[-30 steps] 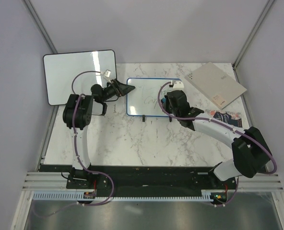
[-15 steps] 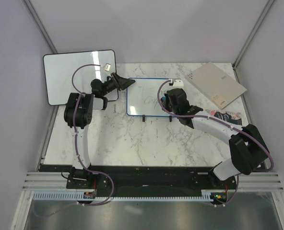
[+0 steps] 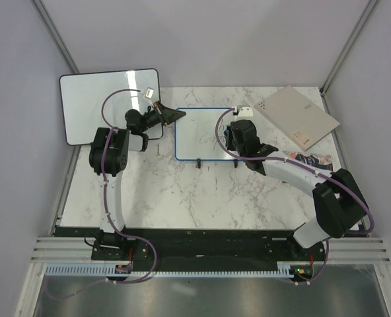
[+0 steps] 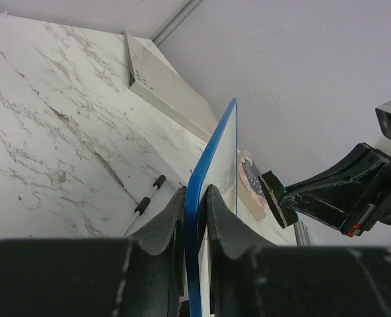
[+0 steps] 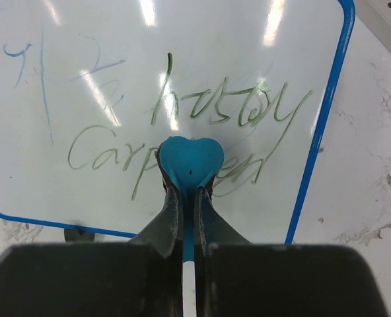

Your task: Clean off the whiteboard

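The small blue-framed whiteboard (image 3: 199,129) stands mid-table on black feet, with green handwriting (image 5: 209,109) on its face. My left gripper (image 3: 176,115) is shut on the board's left frame edge (image 4: 212,148), one finger on each side of it (image 4: 195,196). My right gripper (image 5: 189,191) is shut on the thin handle of a blue heart-shaped eraser (image 5: 190,160), which is over the lower line of writing. In the top view the right gripper (image 3: 240,134) is above the board's right part. In the left wrist view the eraser pad (image 4: 273,199) is by the board's face.
A larger black-framed whiteboard (image 3: 103,102) leans at the back left, just behind the left wrist. A flat beige box (image 3: 296,117) lies at the back right, with a printed packet (image 3: 312,160) nearer. Booth walls close in the table's sides.
The left jaws, open beside the board's left edge a second ago, have closed on that edge. The right gripper with the eraser has shifted slightly towards the far side.
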`<state>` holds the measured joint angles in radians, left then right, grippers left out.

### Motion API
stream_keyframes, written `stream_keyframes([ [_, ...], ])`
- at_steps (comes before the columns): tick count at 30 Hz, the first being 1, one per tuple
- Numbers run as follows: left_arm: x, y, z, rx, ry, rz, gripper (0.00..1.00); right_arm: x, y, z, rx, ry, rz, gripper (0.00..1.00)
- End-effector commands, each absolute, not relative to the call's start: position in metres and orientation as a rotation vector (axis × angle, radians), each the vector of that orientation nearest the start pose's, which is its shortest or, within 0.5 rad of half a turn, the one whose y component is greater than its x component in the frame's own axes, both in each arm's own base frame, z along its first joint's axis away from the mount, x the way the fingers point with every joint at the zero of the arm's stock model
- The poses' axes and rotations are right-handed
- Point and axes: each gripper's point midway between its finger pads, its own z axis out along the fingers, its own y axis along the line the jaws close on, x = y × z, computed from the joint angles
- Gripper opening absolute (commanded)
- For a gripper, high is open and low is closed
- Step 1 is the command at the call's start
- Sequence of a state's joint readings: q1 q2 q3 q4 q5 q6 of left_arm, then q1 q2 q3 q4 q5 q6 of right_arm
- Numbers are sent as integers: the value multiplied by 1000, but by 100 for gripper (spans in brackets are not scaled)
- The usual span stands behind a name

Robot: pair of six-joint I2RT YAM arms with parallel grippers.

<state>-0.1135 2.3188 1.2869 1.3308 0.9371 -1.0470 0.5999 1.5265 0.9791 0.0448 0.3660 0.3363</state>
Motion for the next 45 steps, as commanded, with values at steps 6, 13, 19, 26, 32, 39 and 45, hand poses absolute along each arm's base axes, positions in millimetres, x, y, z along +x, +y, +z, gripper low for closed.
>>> stream_keyframes([
  [6, 473, -222, 177, 486, 1352, -1411, 11, 411, 193, 149, -23, 1945, 96, 0],
  [13, 460, -225, 163, 561, 1356, -1438, 2, 409, 191, 136, 3, 1935, 100, 0],
  [19, 444, -226, 161, 628, 1381, -1467, 2, 415, 191, 135, 14, 1919, 91, 0],
  [26, 429, -223, 184, 672, 1350, -1400, 2, 419, 185, 129, 24, 1893, 49, 0],
  [32, 428, -224, 181, 691, 1386, -1393, 2, 424, 177, 116, 26, 1872, 0, 0],
  [39, 426, -227, 178, 695, 1404, -1446, 2, 418, 198, 102, -62, 1842, 112, 0],
  [45, 426, -231, 181, 699, 1403, -1471, 2, 402, 256, 97, -222, 1844, 165, 0],
])
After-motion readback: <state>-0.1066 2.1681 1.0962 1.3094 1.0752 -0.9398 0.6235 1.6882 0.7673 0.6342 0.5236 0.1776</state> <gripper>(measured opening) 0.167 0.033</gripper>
